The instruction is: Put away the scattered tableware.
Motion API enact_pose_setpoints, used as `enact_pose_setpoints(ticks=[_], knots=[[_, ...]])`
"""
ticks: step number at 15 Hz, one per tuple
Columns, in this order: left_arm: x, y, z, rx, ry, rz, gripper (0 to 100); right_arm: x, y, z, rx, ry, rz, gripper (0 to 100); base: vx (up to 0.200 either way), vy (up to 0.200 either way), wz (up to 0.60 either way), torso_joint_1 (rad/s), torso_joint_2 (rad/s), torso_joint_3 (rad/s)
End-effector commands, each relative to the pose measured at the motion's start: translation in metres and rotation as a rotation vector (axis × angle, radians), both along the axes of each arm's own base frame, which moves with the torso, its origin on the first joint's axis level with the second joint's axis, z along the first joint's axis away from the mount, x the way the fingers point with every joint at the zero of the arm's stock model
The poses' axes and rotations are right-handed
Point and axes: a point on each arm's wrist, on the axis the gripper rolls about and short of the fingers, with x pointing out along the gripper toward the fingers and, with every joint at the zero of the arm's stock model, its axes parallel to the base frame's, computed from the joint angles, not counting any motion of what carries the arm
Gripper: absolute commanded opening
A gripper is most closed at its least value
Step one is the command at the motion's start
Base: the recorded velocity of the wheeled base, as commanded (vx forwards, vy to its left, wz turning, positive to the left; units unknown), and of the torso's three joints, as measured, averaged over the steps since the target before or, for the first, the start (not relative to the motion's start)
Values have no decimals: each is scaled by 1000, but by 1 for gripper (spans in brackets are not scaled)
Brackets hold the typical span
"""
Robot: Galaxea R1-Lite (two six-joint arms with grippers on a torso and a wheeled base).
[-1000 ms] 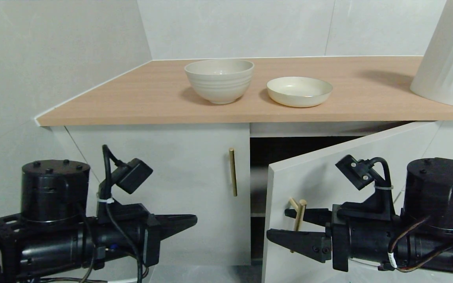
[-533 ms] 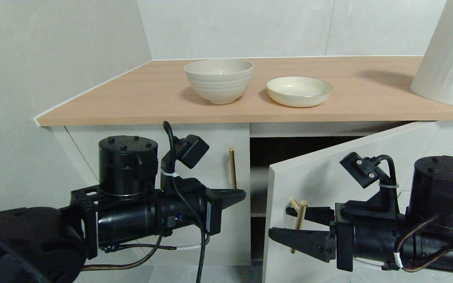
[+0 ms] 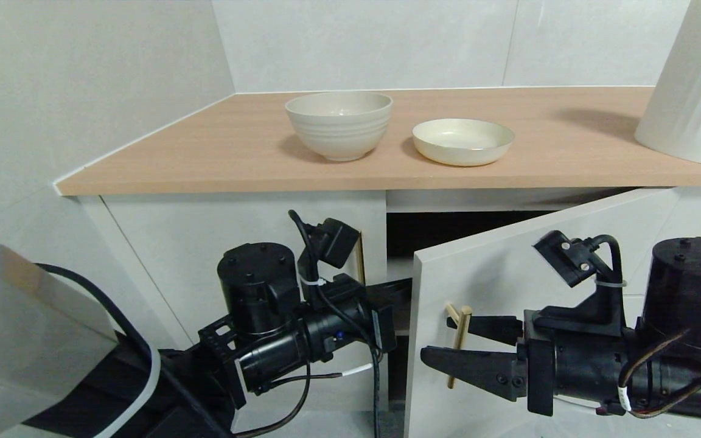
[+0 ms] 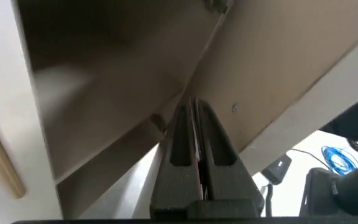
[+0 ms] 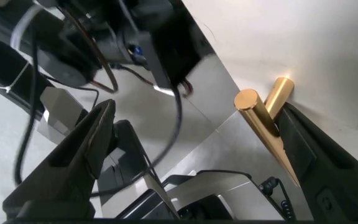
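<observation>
Bowl (image 3: 339, 125): deep, round and cream, with shallow rings moulded into its wall and a small foot. It stood upright on the countertop, towards the robot's left.
Dish (image 3: 463, 142): low, wide and pale cream with a smooth sheen. It sat just beside the bowl on its right, not touching it.
Countertop (image 3: 216, 158): a light wood-grain slab with a matte face and a square front edge.
Fluted object (image 3: 694, 91): white, ribbed top to bottom and flaring towards its base. It stood at the far right of the countertop, well apart from the dish.
Left door (image 3: 204, 255): a flat white panel, closed, with a slim brass bar pull (image 3: 360, 264) partly behind the arm's camera.
Right door (image 3: 496, 267): the same white panel, swung ajar, with the dark cabinet interior behind it.
Door handle (image 3: 460, 344): a round brass bar on short posts, polished (its cut end showed as a bright disc in the right wrist view (image 5: 248, 99)).
Left gripper (image 3: 400, 286): black, with both tapered fingers (image 4: 180, 134) pressed flat together and nothing between them. Its tip was at the gap between the two doors, with bare shelf panels ahead.
Right gripper (image 3: 435, 338): black and spread wide, one wedge finger on either side of the door handle, not clamped on it.
</observation>
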Motion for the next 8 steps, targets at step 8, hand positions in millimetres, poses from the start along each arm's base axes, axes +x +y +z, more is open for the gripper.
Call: enact_pose_setpoints(ticks=[8], knots=[[-5, -18, -14, -34, -33, -31, 0, 4, -21, -9, -104, -143, -61, 100, 0, 0, 0, 0, 0, 0]])
